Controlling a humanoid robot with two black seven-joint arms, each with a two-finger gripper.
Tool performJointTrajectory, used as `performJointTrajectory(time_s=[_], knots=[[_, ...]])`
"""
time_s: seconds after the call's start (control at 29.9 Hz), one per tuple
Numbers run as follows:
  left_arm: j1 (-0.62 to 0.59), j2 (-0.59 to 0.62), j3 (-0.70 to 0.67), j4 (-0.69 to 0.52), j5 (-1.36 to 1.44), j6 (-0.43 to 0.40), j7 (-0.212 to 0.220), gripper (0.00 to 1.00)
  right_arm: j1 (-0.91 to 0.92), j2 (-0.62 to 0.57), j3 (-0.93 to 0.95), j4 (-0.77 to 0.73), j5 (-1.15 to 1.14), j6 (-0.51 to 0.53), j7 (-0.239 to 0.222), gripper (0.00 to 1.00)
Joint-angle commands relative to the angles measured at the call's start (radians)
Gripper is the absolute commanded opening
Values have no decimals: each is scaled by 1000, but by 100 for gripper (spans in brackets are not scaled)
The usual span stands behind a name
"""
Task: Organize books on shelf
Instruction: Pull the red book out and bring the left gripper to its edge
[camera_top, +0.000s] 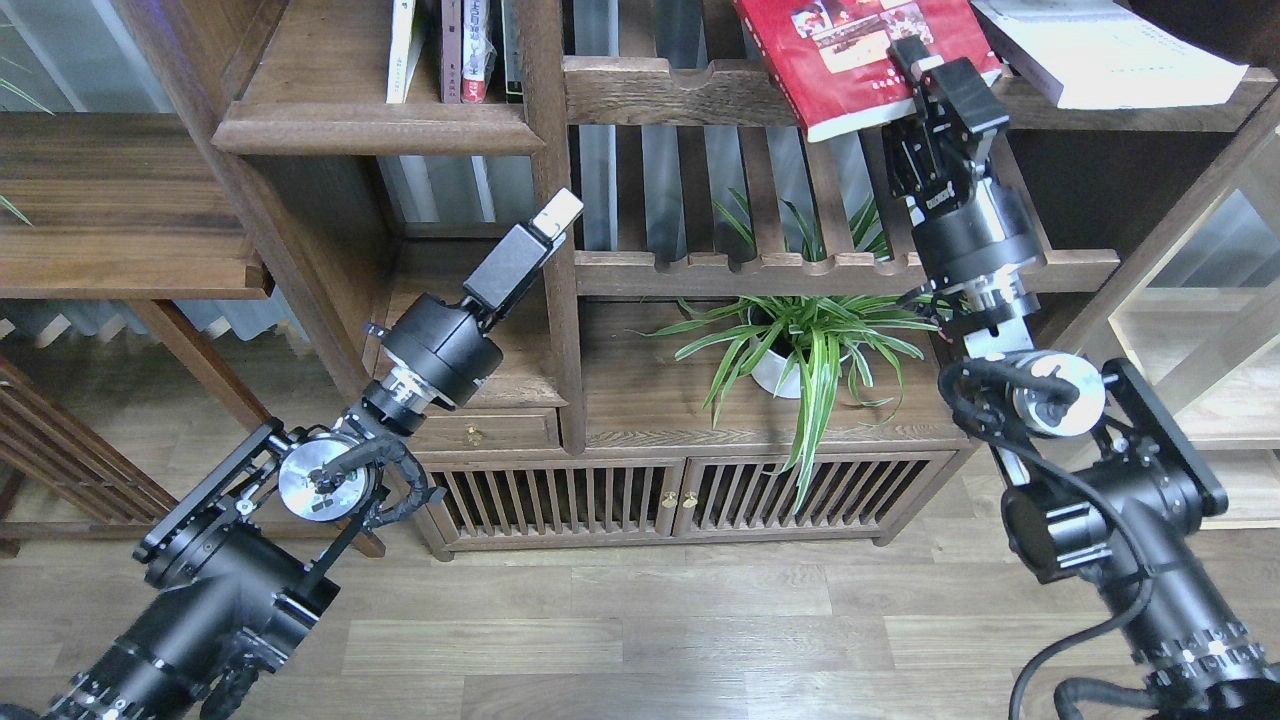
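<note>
A red book (850, 60) with photos on its cover hangs tilted at the top centre, its lower edge past the front rail of the slatted rack (650, 95). My right gripper (915, 65) is shut on the book's lower right corner. A pale white-lilac book (1100, 50) lies flat on the rack at the top right. The shelf (370, 125), a solid dark board at the upper left, carries a few upright books (460, 50). My left gripper (557, 212) points up and right beside the bookcase's upright post, below the shelf; its fingers show as one block.
A potted spider plant (800, 350) stands on the low cabinet top under my right arm. A second slatted rack (760, 270) runs at mid height. A drawer (480, 430) and slatted doors (680, 495) lie below. A dark side table (120, 200) is at left.
</note>
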Motion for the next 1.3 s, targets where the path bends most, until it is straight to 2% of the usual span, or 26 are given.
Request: performJointTrajectory(time_s=[0.0,0.23,0.4,0.74,0.84,1.04,1.17,1.27], knots=[[-27,0,18,-4,0,0,20,98,-19,0,0,17,2,48,0,3],[-105,0,18,-1,-3,0,33,98,-22,35,-2,34,5,52,1,3],[-159,0,17,-11,-119,0,146,97,-25,67,-5,38,5,52,0,3],[-263,0,-42,8,-166,0,160,96,-17,167,-5,41,12,52,0,3],[-297,0,-58,15,-207,31,187,96,-17,209,-12,41,12,52,0,3],[-332,0,-57,51,-216,104,226,95,-17,209,-14,41,12,52,0,3],[-357,0,-52,61,-216,163,232,94,-17,209,-14,41,12,52,0,3],[-381,0,-49,73,-216,177,232,94,-19,209,-19,41,12,52,0,3]])
